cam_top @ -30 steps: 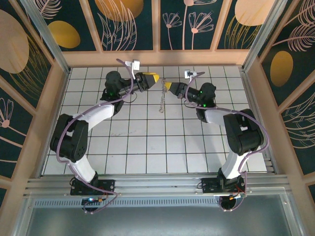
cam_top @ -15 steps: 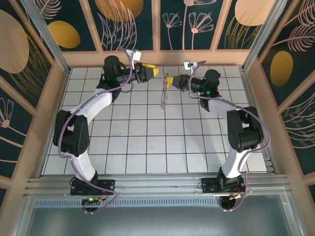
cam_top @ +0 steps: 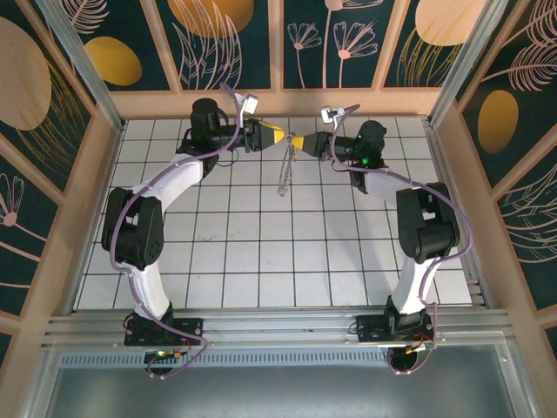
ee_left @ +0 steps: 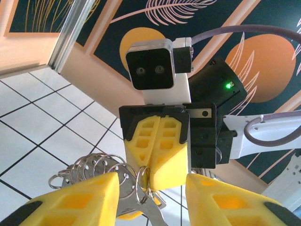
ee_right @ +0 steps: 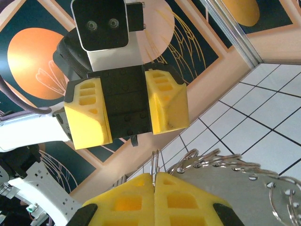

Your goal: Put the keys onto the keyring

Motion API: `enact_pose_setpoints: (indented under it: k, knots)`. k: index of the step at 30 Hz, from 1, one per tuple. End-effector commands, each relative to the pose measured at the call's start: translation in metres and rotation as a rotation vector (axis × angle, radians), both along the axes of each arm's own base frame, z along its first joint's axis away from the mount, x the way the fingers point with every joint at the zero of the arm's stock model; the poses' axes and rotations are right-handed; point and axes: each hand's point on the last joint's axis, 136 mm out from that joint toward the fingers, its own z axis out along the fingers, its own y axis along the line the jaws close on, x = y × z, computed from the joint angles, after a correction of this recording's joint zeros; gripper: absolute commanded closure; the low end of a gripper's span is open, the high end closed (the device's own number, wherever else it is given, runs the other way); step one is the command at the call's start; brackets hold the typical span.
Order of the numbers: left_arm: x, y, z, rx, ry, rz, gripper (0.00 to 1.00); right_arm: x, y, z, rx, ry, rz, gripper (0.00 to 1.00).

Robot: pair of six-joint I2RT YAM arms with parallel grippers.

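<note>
Right end effector (cam_top: 299,142) tight on the keyring (cam_top: 285,171) rim, left end effector (cam_top: 279,137) part-open opposite, near back wall (cam_top: 278,103).

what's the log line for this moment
left pincer: open, at keyring | right pincer: shut on keyring | keyring: hanging above table

Bright, even light from above washes the white tiled worktop (cam_top: 261,261); shadows on it are faint and soft-edged; the overhead view is sharp throughout; in the left wrist view the near yellow fingers (ee_left: 80,202) of the left hand (ee_left: 150,207) are soft and out of focus; the keyring (ee_left: 101,165) carries small white glints; in the right wrist view its metal shows clearly.
</note>
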Motion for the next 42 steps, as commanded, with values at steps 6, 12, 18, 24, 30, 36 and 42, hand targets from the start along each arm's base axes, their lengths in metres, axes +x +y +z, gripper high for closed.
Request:
enact_pose_setpoints:
  k: [6, 12, 18, 24, 30, 36, 42]
  knots:
    - [0.002, -0.003, -0.001, -0.018, 0.003, -0.035, 0.60, -0.005, 0.009, 0.024, 0.037, -0.098, 0.028, 1.00]
    - [-0.002, -0.008, 0.000, -0.023, 0.002, -0.056, 0.64, -0.003, 0.011, 0.022, 0.038, -0.091, 0.022, 1.00]
    - [-0.006, -0.013, -0.002, -0.022, 0.004, -0.068, 0.67, -0.001, 0.012, 0.021, 0.039, -0.086, 0.018, 1.00]
    - [-0.006, -0.013, 0.000, -0.021, -0.003, -0.062, 0.68, 0.001, 0.012, 0.017, 0.037, -0.075, 0.015, 1.00]
    - [-0.003, -0.009, 0.004, 0.010, -0.051, 0.004, 0.60, 0.004, 0.011, 0.015, 0.031, -0.071, 0.006, 1.00]
    - [-0.001, -0.006, 0.010, 0.022, -0.077, 0.036, 0.57, 0.004, 0.011, 0.014, 0.032, -0.069, 0.001, 1.00]
    - [0.011, 0.007, 0.015, 0.037, -0.107, 0.143, 0.54, 0.005, 0.008, 0.012, 0.031, -0.065, -0.008, 1.00]
